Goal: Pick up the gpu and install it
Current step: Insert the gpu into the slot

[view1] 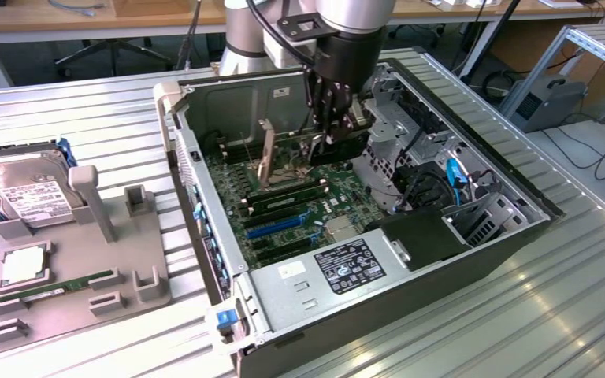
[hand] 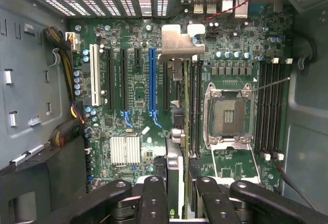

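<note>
Gpu (hand: 185, 106) edge-on in tool (hand: 179, 193), above motherboard (hand: 133, 80).

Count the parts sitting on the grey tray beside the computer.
3 on the tray: a hard drive at the far end, a square silver chip in the middle, a green memory stick nearer the front. None seems hidden.

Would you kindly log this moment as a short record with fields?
tool: inside the open PC case, above the motherboard
held: the gpu, edge-on between the tool fingers, bracket end towards the case's rear wall
gpu position: over the motherboard slots; seating cannot be told
fixture outside case: hard drive, RAM stick
</note>
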`<state>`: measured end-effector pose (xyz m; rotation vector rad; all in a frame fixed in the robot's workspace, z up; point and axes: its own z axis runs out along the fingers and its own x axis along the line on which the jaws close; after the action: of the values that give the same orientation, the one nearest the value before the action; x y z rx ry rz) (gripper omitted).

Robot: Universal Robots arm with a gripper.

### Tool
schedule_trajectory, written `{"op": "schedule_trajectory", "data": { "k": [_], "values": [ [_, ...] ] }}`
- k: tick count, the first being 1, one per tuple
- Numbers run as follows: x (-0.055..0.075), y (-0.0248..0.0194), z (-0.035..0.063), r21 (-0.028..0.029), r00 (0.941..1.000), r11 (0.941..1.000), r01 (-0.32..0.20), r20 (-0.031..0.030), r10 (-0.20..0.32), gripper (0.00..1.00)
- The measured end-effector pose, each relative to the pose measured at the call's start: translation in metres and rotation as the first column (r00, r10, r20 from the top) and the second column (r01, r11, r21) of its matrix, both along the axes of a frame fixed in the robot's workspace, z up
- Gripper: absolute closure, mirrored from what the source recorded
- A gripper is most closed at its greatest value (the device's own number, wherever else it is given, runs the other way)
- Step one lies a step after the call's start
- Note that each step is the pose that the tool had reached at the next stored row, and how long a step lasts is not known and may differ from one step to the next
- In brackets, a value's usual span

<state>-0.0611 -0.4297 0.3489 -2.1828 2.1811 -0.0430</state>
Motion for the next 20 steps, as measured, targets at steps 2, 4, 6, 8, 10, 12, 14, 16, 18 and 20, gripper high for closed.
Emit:
{"op": "schedule_trajectory", "data": {
  "k": [2, 4, 6, 8, 10, 12, 14, 16, 18, 20],
  "values": [
    [-0.0005, -0.0004, -0.0008, 0.0001, 1.0000, 1.0000, 0.000, 0.0001, 0.000, 0.73],
    [-0.0017, -0.0013, -0.0024, 0.0001, 1.0000, 1.0000, 0.000, 0.0001, 0.000, 0.73],
    [-0.0023, -0.0017, -0.0031, 0.0001, 1.0000, 1.0000, 0.000, 0.0001, 0.000, 0.73],
    [-0.0030, -0.0022, -0.0038, 0.0000, 1.0000, 1.0000, 0.000, 0.0001, 0.000, 0.73],
    [-0.0036, -0.0026, -0.0044, 0.0001, 1.0000, 1.0000, 0.000, 0.0001, 0.000, 0.73],
    [-0.0047, -0.0032, -0.0054, 0.0001, 1.0000, 1.0000, 0.000, 0.0001, 0.000, 0.73],
    [-0.0053, -0.0035, -0.0060, 0.0001, 1.0000, 1.0000, 0.000, 0.0001, 0.000, 0.73],
    [-0.0058, -0.0038, -0.0065, 0.0001, 1.0000, 1.0000, 0.000, 0.0001, 0.000, 0.73],
    [-0.0064, -0.0041, -0.0071, 0.0001, 1.0000, 1.0000, 0.000, 0.0001, 0.000, 0.73],
    [-0.0069, -0.0043, -0.0076, 0.0001, 1.0000, 1.0000, 0.000, 0.0001, 0.000, 0.73]
  ]
}}
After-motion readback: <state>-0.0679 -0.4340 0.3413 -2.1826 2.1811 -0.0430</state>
